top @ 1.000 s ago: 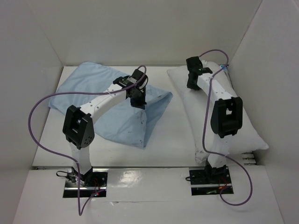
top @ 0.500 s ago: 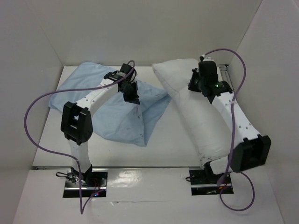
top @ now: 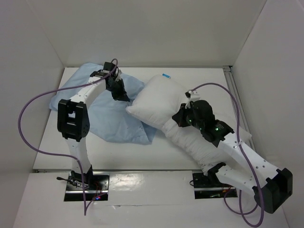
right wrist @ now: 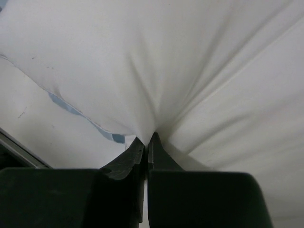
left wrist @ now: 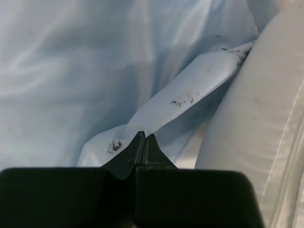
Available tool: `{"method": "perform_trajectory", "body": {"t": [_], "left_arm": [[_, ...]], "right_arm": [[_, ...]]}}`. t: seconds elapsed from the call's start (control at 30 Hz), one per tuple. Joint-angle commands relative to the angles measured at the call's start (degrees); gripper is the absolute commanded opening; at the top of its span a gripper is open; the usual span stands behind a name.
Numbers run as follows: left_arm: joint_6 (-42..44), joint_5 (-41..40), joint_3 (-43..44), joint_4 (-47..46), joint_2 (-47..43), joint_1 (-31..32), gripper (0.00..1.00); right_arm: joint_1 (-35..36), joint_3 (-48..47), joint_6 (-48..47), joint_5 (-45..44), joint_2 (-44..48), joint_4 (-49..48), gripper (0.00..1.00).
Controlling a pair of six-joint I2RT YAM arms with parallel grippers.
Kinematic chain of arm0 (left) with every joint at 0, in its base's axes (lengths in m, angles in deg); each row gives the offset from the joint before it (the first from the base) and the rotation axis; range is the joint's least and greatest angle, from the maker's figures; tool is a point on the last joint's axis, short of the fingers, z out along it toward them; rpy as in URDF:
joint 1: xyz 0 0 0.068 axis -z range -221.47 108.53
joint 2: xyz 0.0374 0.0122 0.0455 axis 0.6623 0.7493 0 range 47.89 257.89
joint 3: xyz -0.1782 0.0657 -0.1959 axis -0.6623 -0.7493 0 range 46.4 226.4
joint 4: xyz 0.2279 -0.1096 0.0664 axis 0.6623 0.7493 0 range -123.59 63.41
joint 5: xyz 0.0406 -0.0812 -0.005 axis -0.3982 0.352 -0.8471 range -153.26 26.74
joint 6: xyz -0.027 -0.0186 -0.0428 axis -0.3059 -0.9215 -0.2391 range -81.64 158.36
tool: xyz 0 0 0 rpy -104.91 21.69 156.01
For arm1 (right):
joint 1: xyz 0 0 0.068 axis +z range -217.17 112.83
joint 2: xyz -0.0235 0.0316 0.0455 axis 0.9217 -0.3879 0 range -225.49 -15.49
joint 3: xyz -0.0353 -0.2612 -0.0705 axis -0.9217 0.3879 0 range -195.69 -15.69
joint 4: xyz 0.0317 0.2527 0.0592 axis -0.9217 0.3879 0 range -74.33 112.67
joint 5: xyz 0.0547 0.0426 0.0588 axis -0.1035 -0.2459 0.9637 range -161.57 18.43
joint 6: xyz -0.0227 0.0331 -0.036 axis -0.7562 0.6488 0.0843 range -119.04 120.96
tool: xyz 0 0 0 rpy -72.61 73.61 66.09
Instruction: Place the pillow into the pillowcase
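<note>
I see pillow [top: 154, 102] plump, white, lying diagonal across table [top: 199, 78], from centre toward near right; small blue tag [top: 166, 75] at far end; left corner overlaps pillowcase [top: 111, 123] edge. Pillowcase light blue, limp, wrinkled, spread over left half; dark smudges on folded hem in left wrist view. Left gripper [top: 122, 97] clenched on pillowcase hem just beside pillow; right gripper [top: 179, 118] pinched tight on pillow cover near mid-length, cloth puckering into creases around fingertips [right wrist: 135, 152].
</note>
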Motion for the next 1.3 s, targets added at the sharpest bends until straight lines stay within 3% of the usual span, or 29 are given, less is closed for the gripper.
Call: {"method": "perform_trajectory", "body": {"t": [0.0,0.07,0.1,0.13,0.17,0.23,0.33,0.4,0.43,0.47,0.53,0.67,0.83,0.9,0.97,1.0,1.07,1.27], "left_arm": [[1.6,3.5,-1.3,-1.3,-1.2,-1.2,0.00],[1.6,3.5,-1.3,-1.3,-1.8,-1.2,0.00],[1.6,4.1,-1.8,-1.3,-2.4,-1.2,0.00],[1.6,4.1,-1.8,-1.8,-3.0,-1.2,0.00],[1.6,4.1,-2.5,-2.4,-3.0,-1.7,0.00],[1.6,4.6,-2.5,-2.4,-3.0,-1.7,0.00],[1.6,5.1,-3.0,-3.0,-3.0,-1.7,0.00],[1.6,5.1,-3.5,-3.6,-3.0,-1.7,0.00],[1.6,5.1,-4.0,-3.6,-3.0,-1.7,0.00],[1.6,5.1,-4.0,-3.6,-3.0,-1.7,0.00],[1.6,5.7,-4.6,-4.2,-3.0,-1.7,0.00],[2.1,5.7,-4.6,-4.2,-3.0,-1.7,0.00],[2.1,5.7,-5.1,-4.2,-3.0,-1.7,0.00],[2.6,6.3,-5.1,-4.2,-3.5,-1.7,0.00],[2.6,6.3,-5.1,-4.2,-4.1,-1.7,0.00],[2.6,6.3,-5.1,-4.2,-4.1,-1.7,0.00],[3.1,6.3,-5.6,-4.2,-4.7,-1.7,0.00],[3.1,7.7,-5.6,-4.2,-4.6,-1.2,0.00]], "right_arm": [[3.0,-1.3,0.2,0.0,-1.1,7.9,0.00],[4.7,-3.0,-0.6,-1.6,-4.6,11.2,0.03],[5.6,-5.1,0.2,-3.3,-6.0,12.4,0.11],[7.0,-6.3,0.2,-5.1,-7.1,14.7,0.25],[7.7,-7.7,0.2,-6.1,-8.1,15.9,0.58],[9.5,-12.8,3.7,-10.2,-10.3,21.5,0.72],[10.0,-18.3,10.4,-20.1,-10.8,28.3,0.81],[10.0,-20.8,17.3,-30.1,-10.8,39.1,0.81],[10.0,-22.4,24.6,-32.9,-11.4,43.1,0.85],[10.0,-22.4,27.3,-34.7,-11.4,49.1,0.85],[10.0,-21.9,31.1,-36.2,-10.9,52.3,0.85],[7.9,-18.4,40.2,-34.6,-9.0,55.3,0.85],[7.2,-8.8,43.3,-29.5,-5.5,43.2,0.82],[7.2,-4.9,41.8,-29.0,-4.8,38.1,0.72],[7.2,-4.4,38.1,-29.9,-5.3,31.6,0.51],[7.2,-4.9,35.5,-31.4,-6.3,31.0,0.19],[7.2,-8.1,32.8,-38.1,-7.7,30.3,0.00],[6.7,-16.4,23.5,-53.1,-11.9,30.9,0.00]]}}
